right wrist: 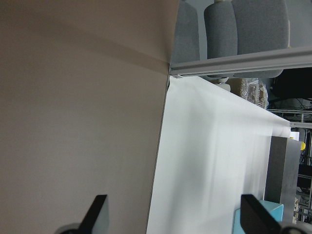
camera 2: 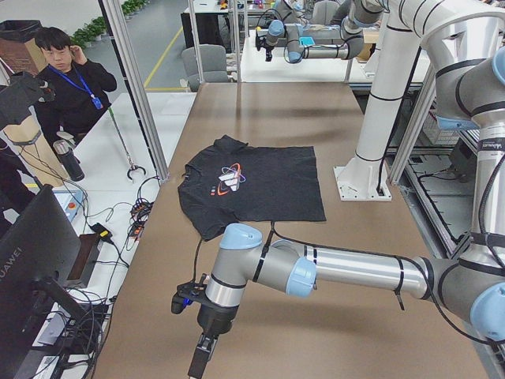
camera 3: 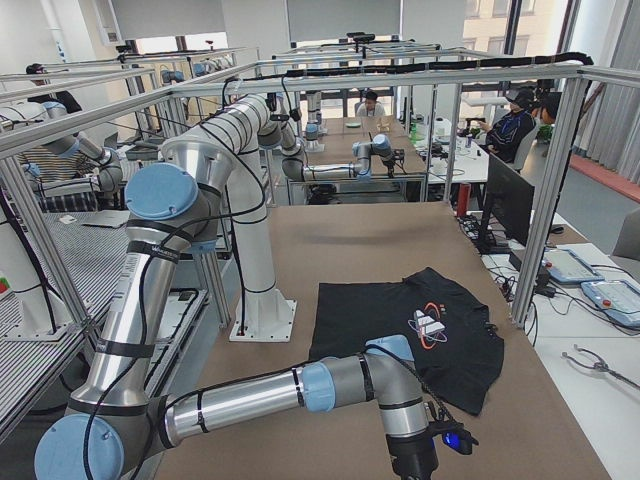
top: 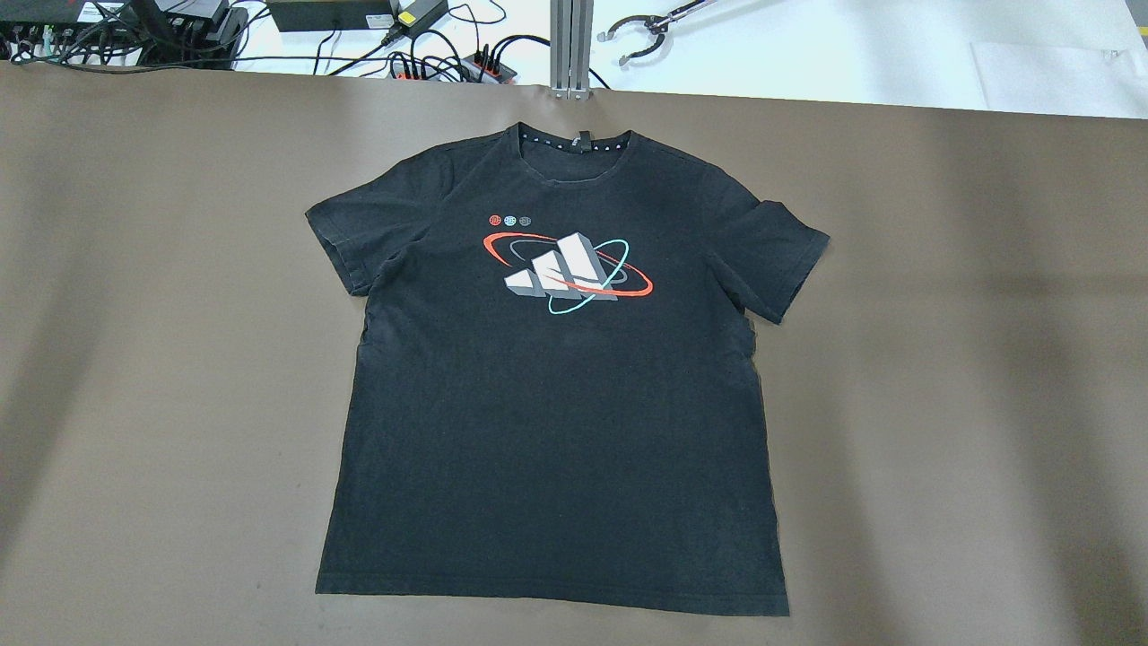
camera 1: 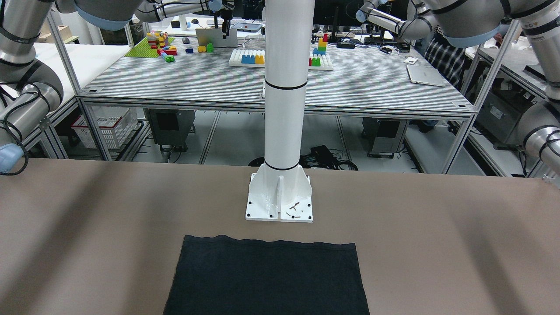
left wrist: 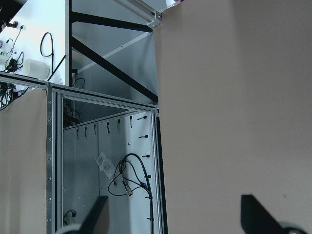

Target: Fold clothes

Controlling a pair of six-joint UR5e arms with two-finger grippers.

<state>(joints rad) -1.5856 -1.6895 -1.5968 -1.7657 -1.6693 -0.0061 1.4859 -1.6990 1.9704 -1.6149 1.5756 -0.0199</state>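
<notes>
The clothes are one black T-shirt (top: 556, 422) lying flat and spread out in the middle of the brown table, front up, collar at the far side. Its chest print (top: 567, 271) is a white three-stripe logo with red and teal rings. It also shows in the front view (camera 1: 267, 275), the left view (camera 2: 264, 189) and the right view (camera 3: 395, 320). My left gripper (left wrist: 175, 217) is open and empty over the table's left end edge, far from the shirt. My right gripper (right wrist: 175, 214) is open and empty over the table's right end edge.
The white pillar (camera 1: 284, 87) stands on its base plate (camera 1: 280, 210) just behind the shirt's hem. A metal frame (left wrist: 105, 146) lies below the left gripper. A white table (right wrist: 214, 156) adjoins the right end. An operator (camera 2: 67, 87) sits beyond the far side.
</notes>
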